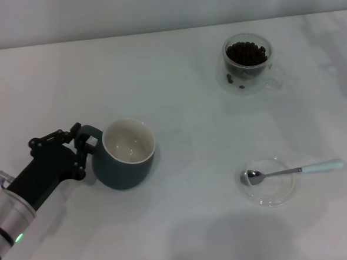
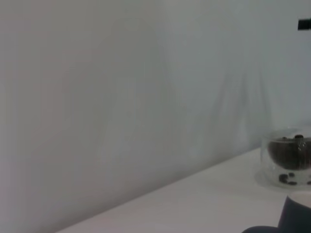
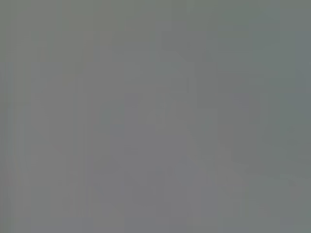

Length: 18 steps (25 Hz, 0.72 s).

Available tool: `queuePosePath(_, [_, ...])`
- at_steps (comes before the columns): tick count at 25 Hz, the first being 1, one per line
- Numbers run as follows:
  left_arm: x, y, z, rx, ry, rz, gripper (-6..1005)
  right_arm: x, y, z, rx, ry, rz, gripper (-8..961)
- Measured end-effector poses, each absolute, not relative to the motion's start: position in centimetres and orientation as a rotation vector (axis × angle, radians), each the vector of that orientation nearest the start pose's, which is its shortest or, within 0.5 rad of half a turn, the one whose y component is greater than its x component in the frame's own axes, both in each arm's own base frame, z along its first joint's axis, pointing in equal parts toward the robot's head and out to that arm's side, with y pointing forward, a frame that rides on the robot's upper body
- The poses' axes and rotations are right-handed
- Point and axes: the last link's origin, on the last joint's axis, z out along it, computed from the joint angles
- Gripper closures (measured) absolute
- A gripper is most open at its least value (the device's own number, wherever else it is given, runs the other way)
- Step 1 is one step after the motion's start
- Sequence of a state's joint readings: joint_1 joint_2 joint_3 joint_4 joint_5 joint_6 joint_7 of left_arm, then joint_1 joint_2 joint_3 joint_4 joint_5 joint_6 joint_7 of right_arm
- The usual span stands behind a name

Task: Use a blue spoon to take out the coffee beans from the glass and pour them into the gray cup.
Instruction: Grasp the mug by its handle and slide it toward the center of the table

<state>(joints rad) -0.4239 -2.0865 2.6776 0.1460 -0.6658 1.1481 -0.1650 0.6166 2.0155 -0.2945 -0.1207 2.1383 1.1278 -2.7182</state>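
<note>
Nearest the head camera, the left gripper (image 1: 82, 148) sits at the table's left front, its black fingers (image 1: 78, 136) set on either side of the loop handle of the gray cup (image 1: 125, 153); they grip the handle. That cup is tilted to the right, its cream inside bare. To the right front lies a clear saucer (image 1: 270, 182), well apart from the cup. On it rests the blue spoon (image 1: 294, 170), unheld: metal bowl on the saucer, pale handle reaching out past the rim toward the right. At the right rear stands the glass (image 1: 247, 63), upright, its side handle turned to the right, well apart from both saucer and cup. Dark coffee beans (image 1: 246, 52) fill its inner well, and a few show lower between the walls. Table surface is plain white, meeting a pale wall at the rear edge. From the left wrist camera, the glass (image 2: 287, 158) with its beans (image 2: 289, 150) appears against the same blank wall, beyond a dark edge of the cup (image 2: 294, 216). The right wrist camera gives only a uniform gray field, and the right gripper appears in no view.
</note>
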Motion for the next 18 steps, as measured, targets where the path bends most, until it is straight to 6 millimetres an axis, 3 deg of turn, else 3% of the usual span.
queuePosePath(18, [-31.4, 27.5, -9.8, -2.175, -0.424, -0.568, 894, 32.9, 38.9, 8.0, -1.416, 0.509, 0.809, 228])
